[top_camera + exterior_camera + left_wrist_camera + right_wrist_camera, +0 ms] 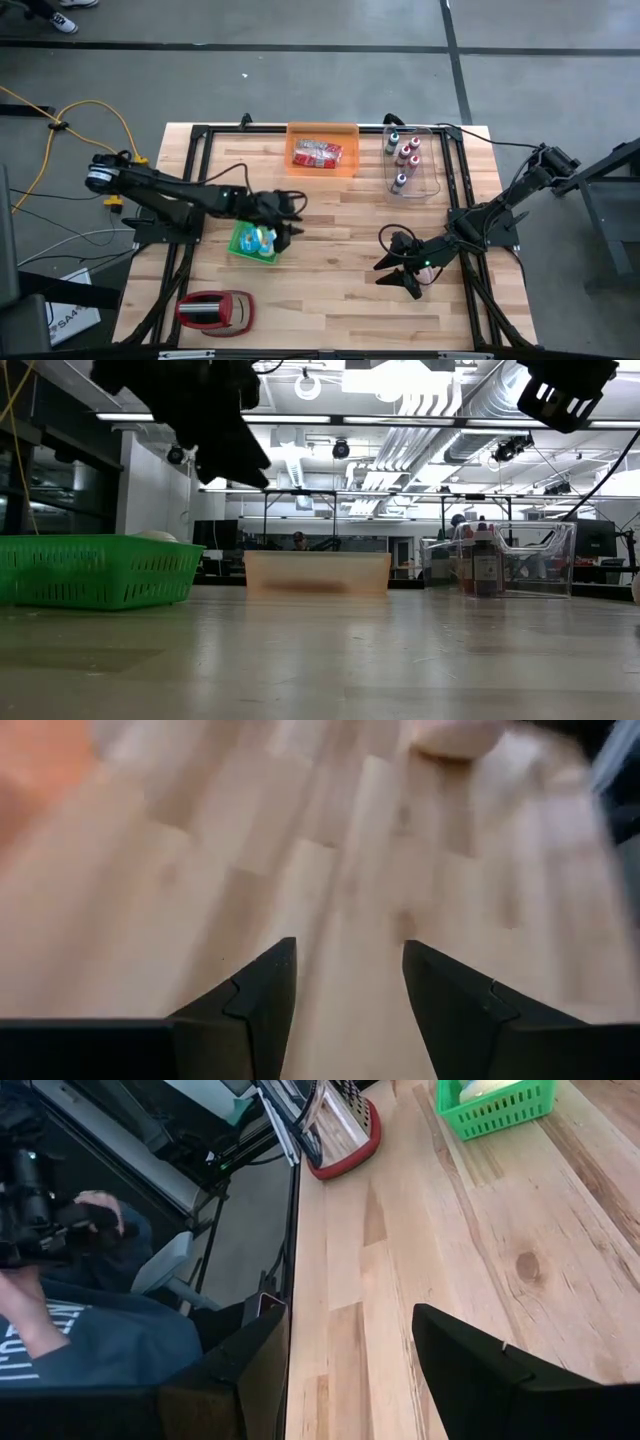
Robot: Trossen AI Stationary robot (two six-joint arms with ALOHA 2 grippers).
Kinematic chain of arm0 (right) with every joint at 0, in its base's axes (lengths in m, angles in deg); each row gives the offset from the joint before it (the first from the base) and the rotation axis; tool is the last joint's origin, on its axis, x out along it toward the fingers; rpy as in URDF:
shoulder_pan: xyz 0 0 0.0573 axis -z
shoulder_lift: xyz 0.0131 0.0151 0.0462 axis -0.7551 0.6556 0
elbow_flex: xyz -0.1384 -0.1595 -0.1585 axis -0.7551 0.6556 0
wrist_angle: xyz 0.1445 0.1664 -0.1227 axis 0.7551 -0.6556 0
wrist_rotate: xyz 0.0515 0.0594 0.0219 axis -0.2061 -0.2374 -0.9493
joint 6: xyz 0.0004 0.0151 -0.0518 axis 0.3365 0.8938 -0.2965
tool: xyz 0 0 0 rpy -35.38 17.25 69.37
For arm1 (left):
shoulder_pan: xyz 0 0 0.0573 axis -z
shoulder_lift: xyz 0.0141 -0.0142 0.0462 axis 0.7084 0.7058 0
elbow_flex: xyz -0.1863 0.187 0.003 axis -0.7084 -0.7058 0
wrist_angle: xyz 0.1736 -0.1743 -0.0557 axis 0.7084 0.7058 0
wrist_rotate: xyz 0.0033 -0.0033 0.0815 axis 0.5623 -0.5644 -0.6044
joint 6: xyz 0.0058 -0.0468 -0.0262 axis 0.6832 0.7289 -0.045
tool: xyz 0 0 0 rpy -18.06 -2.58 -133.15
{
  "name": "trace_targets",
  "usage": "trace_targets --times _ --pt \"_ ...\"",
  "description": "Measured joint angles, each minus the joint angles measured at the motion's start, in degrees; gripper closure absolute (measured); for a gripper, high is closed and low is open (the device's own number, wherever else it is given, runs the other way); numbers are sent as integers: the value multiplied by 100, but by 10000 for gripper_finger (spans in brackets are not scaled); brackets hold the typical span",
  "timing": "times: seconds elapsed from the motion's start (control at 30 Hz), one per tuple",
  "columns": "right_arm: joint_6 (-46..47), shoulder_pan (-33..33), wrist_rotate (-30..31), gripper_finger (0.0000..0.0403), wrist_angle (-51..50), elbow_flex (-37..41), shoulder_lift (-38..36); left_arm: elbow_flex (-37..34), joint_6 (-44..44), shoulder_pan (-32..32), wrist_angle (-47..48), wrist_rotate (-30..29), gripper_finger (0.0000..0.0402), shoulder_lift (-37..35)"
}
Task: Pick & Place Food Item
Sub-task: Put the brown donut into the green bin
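On the left half of the table [330, 250], near the front edge, lies a red and silver item [214, 311]; what it is cannot be made out. Farther back, the green basket [252, 243] sits on the wood with blue and white items inside it. The left hand [292, 222] hangs over the basket's right edge, raised off the table; its two fingers stand partly apart with only bare wood between them, so it holds nothing.

At the far edge, about the middle, the orange bin [322, 149] holds red and white packets [317, 154]. Just to its right stands a clear container [415, 163] with several small bottles [405, 156] upright in it.

On the right half, the right hand [398, 272] hovers over open table toward the near side, well apart from all the containers. Its fingers are likewise partly spread and empty.

Beyond the table's edge, the right wrist view shows a seated person [70, 1295] in a dark shirt.
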Motion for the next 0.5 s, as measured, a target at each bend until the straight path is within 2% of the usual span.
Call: trace_targets --times 0.2,0.37,0.5 --pt "-1 0 2 199 -2 0 0 -2 -1756 -665 -49 -95 222 1" --pt "0 0 1 199 -2 0 0 -2 -2517 -1078 -129 -110 222 1" --pt "0 -2 0 199 -2 0 0 -4 -2649 -1237 -131 -102 222 1"
